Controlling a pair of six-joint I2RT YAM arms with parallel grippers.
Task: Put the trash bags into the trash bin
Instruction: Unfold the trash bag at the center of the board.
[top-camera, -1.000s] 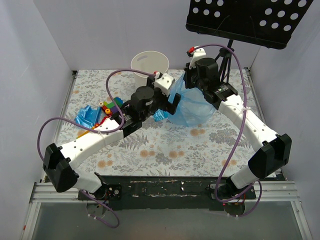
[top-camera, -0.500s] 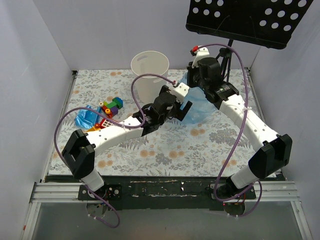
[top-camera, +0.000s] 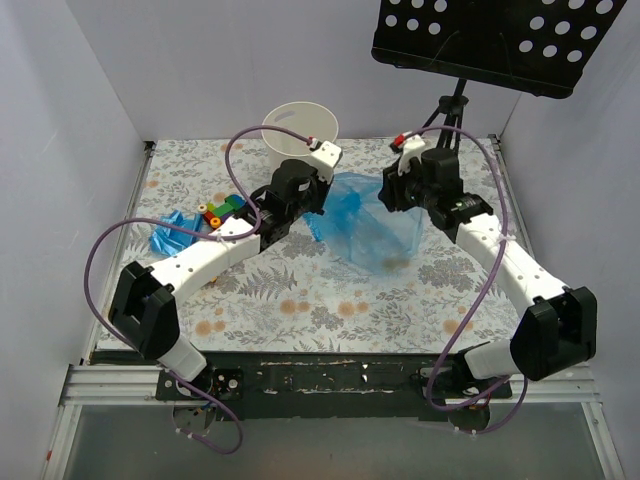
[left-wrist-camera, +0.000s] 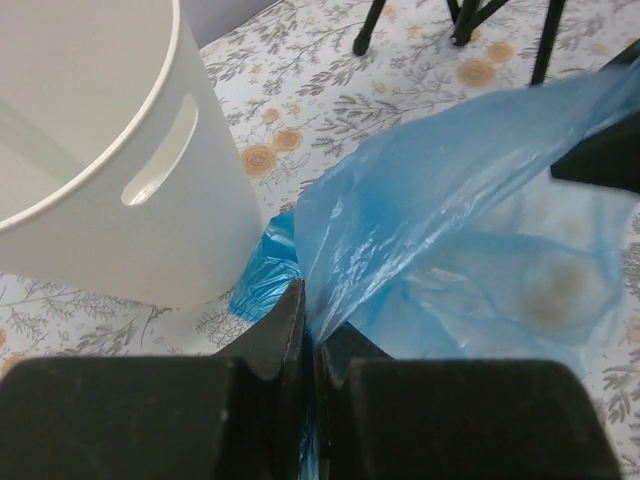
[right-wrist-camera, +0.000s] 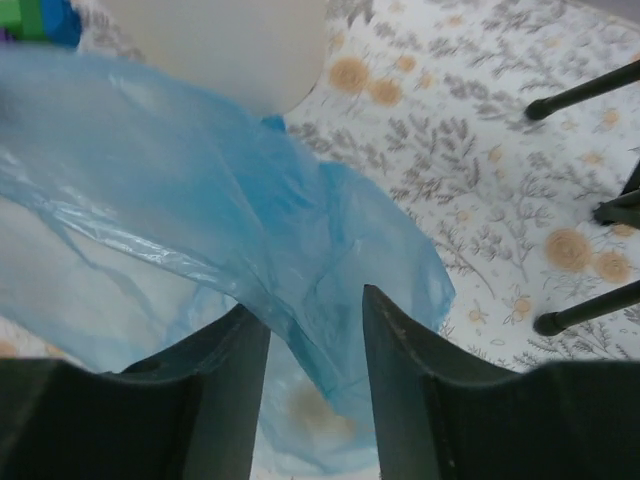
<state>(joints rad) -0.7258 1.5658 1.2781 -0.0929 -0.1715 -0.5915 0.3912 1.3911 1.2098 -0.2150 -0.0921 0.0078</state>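
Observation:
A translucent blue trash bag (top-camera: 368, 228) hangs spread between my two grippers, just right of the cream-white trash bin (top-camera: 300, 128). My left gripper (top-camera: 318, 205) is shut on the bag's left edge. In the left wrist view the film (left-wrist-camera: 450, 200) runs out from between the closed fingers of the left gripper (left-wrist-camera: 310, 300), with the bin (left-wrist-camera: 100, 180) close on the left. My right gripper (top-camera: 393, 190) is open at the bag's right edge. In the right wrist view the film (right-wrist-camera: 150, 150) drapes loosely between the parted jaws of the right gripper (right-wrist-camera: 312, 315).
A second crumpled blue bag (top-camera: 175, 232) lies at the left of the mat beside coloured toy blocks (top-camera: 222, 208). A darker blue folded piece (left-wrist-camera: 262, 285) lies at the bin's foot. The black music stand (top-camera: 480, 40) overhangs the back right; its legs (right-wrist-camera: 580, 95) stand nearby.
My left gripper has shut on the bag's left edge and drawn back left. The right gripper has opened, loosing the film, and the bag now hangs wider and lower.

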